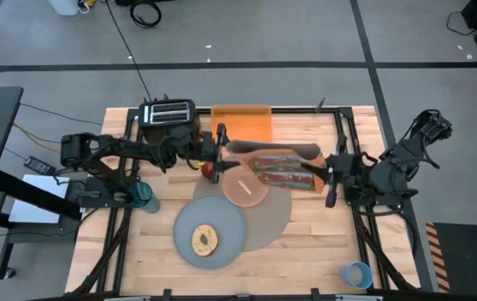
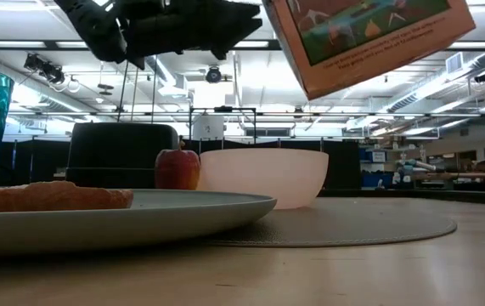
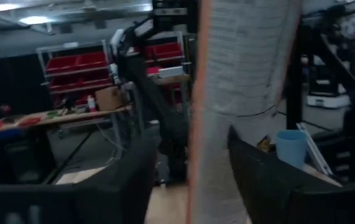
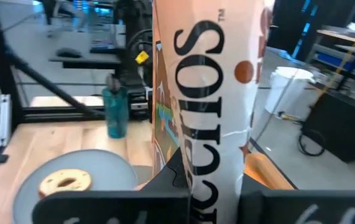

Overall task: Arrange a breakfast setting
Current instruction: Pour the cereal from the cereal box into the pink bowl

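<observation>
A cereal box (image 1: 276, 165) hangs tilted above the pink bowl (image 1: 245, 187) and the taupe mat (image 1: 273, 219), between my two grippers. My right gripper (image 1: 316, 171) is shut on its right end. My left gripper (image 1: 224, 155) stands open about its left end; the left wrist view shows a gap between one finger (image 3: 141, 163) and the box (image 3: 239, 74). A red apple (image 1: 211, 172) sits on the mat's far-left edge beside the bowl. A bagel (image 1: 205, 241) lies on the grey plate (image 1: 230, 230). A small blue cup (image 1: 357, 273) stands at the near right. My left gripper: I cannot tell whether its other finger (image 3: 258, 174) touches the box's side. My right gripper pinches the box's right end (image 4: 217, 177) between its two fingers, coming about level from the table's right side. The box sticks out ahead of the fingers, lifted clear (image 2: 369, 42) above bowl and mat.
A black toaster (image 1: 169, 111) and an orange tray (image 1: 242, 124) stand at the far edge. A teal glass (image 1: 144, 198) stands at the left, by the left arm. Bare wood shows to the right of the mat.
</observation>
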